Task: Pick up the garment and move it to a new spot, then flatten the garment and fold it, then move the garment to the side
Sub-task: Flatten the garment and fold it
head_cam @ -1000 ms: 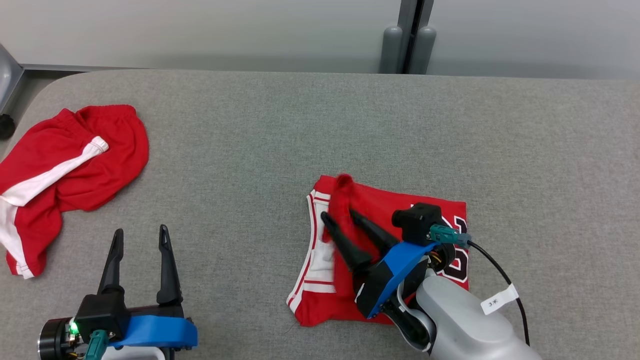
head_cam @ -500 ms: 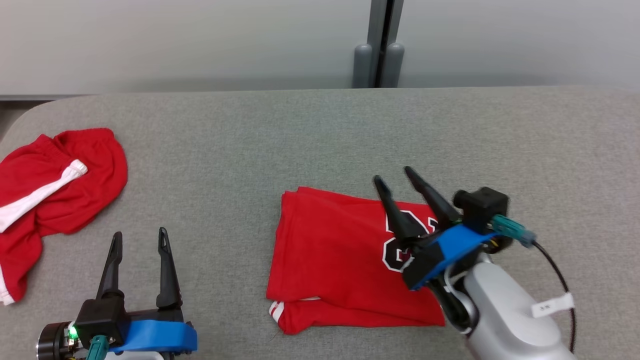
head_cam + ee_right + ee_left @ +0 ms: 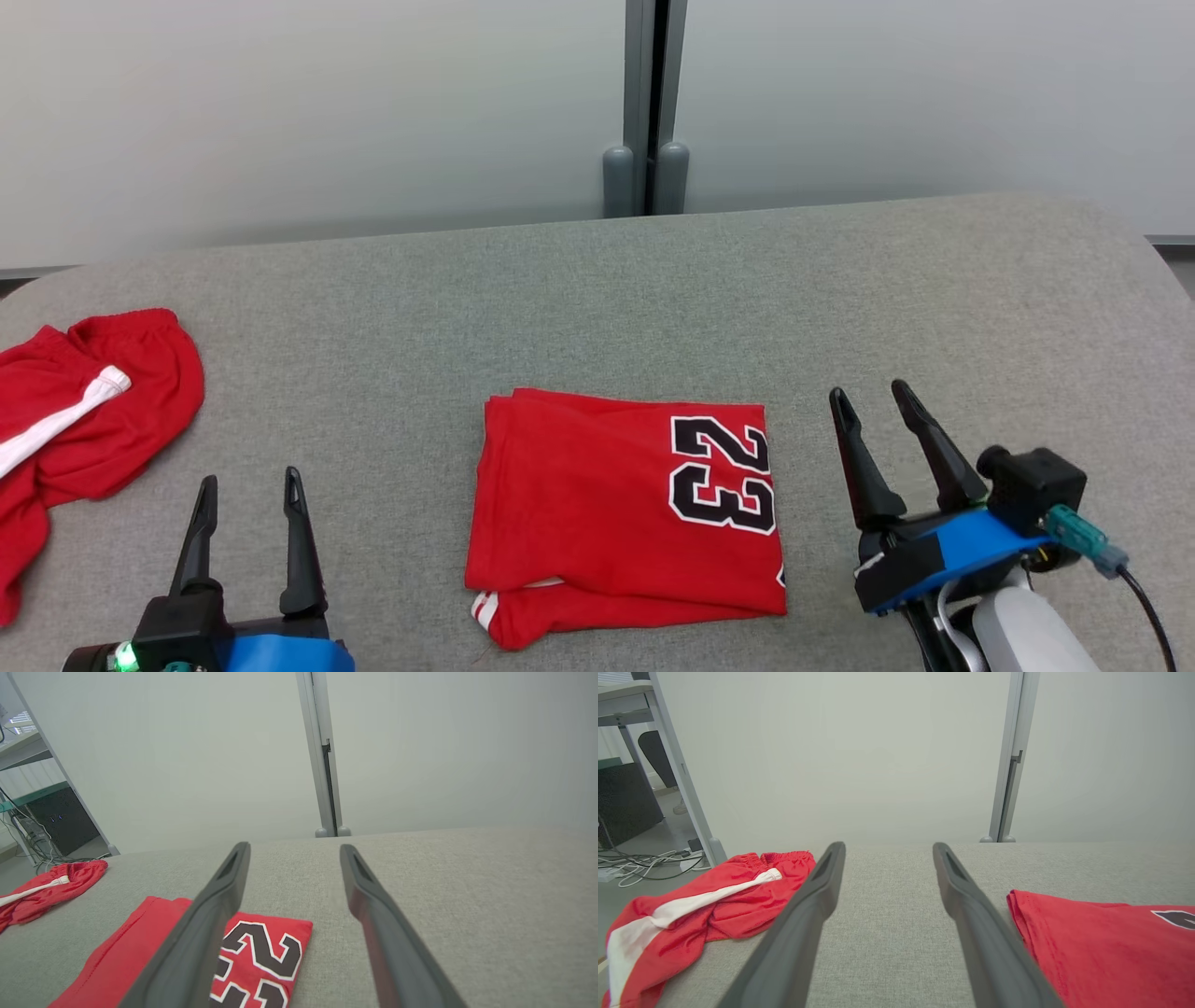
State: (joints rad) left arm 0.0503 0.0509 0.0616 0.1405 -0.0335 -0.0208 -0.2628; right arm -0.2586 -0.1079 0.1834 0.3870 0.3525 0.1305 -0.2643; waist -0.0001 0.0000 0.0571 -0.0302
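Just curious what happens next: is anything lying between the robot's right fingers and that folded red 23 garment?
Nothing visible does. The right gripper, fingers open, sits just right of the folded red number 23 garment, with bare grey table between them. The crumpled red shorts lie far left.

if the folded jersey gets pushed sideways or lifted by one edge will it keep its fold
Likely not if lifted by one edge: the jersey looks thin and floppy, and the loose layers at its near left corner would probably droop open. Pushed, it may bunch rather than slide, since the table has a rough fabric cover.
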